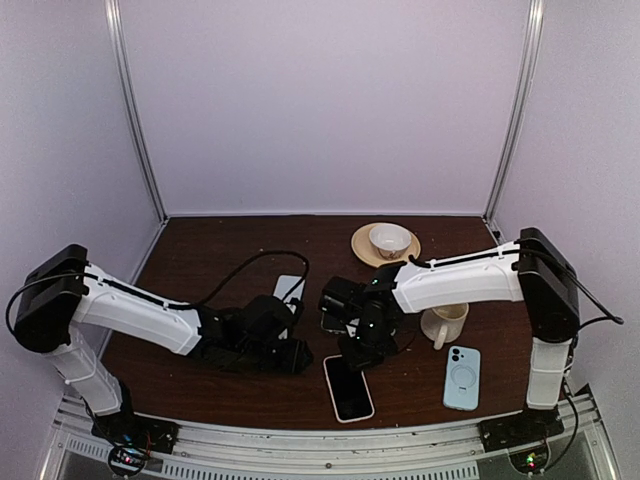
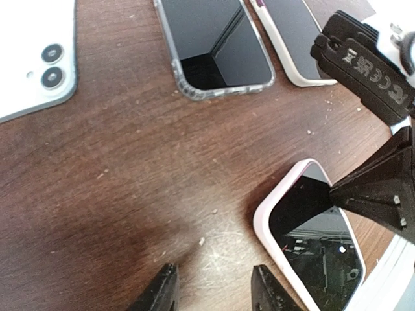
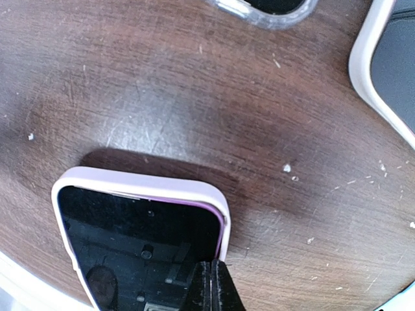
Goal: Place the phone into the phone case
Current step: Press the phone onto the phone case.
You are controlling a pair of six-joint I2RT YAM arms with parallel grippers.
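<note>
1. Phone (image 1: 348, 388) lies flat, screen up, near the front edge of the table (image 1: 200, 260), abt centre. Pink case (image 3: 139, 184) wraps its rim on every side that shows.
2. R gripper (image 3: 213, 269): fingers pinched tight together, holding nothing. Tips point down at the screen just inside the case edge, near a corner. Whether they touch the glass, can't tell.
3. L gripper (image 2: 214, 273): fingers partway apart, only bare wood btwn them. It sits low over the table, just beside the phone's pink corner, not touching it.
4. In the L wrist view, the R gripper's black body covers part of the phone's screen.
5. Behind these lie a clear-cased phone (image 2: 214, 39) and a pale-cased phone (image 2: 292, 39), side by side, screens up, close but apart.
6. White phone (image 2: 29, 58) lies further left, back up, two lenses showing.
7. Light-blue phone (image 1: 461, 377) lies on the R side, back up w/ a ring mark, well apart from the pink one.
8. Mug (image 1: 445, 322) stands just behind it, partly under the R arm.
9. Bowl (image 1: 389, 240) sits on a plate (image 1: 360, 246) at the back.
</note>
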